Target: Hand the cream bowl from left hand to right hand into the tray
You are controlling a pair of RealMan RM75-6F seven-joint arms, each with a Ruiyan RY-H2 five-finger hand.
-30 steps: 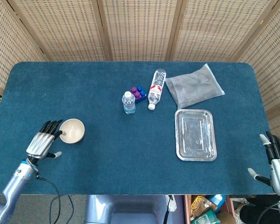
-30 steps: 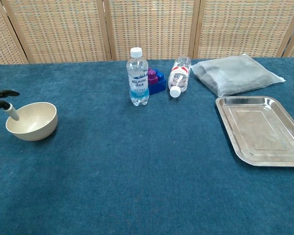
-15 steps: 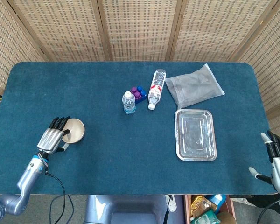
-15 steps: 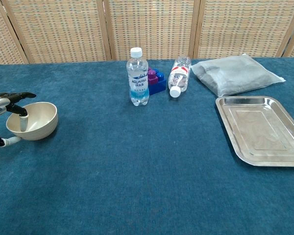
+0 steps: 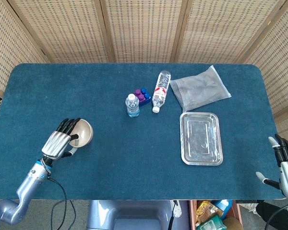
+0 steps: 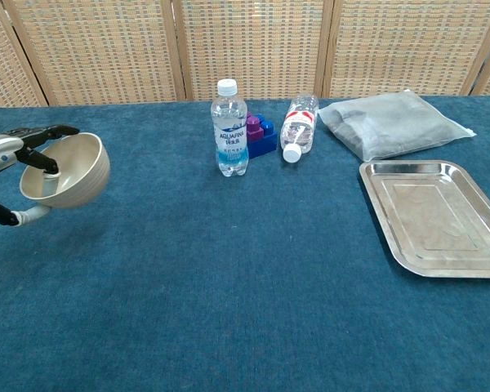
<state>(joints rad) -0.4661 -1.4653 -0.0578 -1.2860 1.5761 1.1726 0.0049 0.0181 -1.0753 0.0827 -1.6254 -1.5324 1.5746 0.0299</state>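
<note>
Cream against the blue cloth, the cream bowl (image 5: 81, 132) is near the left edge of the counter (image 5: 110, 158), gripped by the left hand (image 5: 60, 143); in the chest view the bowl (image 6: 68, 169) hangs tilted above the cloth, its mouth turned toward the hand (image 6: 8, 155). The dark fingers (image 6: 45, 133) hook over the rim and reach down inside the bowl, while the thumb comes up beneath it from outside, so the wall is pinched between them. Further right, toward the middle of the far side, an upright water bottle (image 5: 132, 105) stands just beside a cluster of blue and purple blocks (image 5: 142, 96), and a second bottle (image 5: 159, 91) lies on its side next to them. A grey plastic bag (image 5: 199, 92) lies toward the far right corner, and the tray (image 5: 201, 138) lies nearer the front, close beside the bag. At the front right corner, off the counter's edge, the right hand (image 5: 285, 165) is held with its fingers (image 5: 282, 148) spread apart, holding nothing.
</note>
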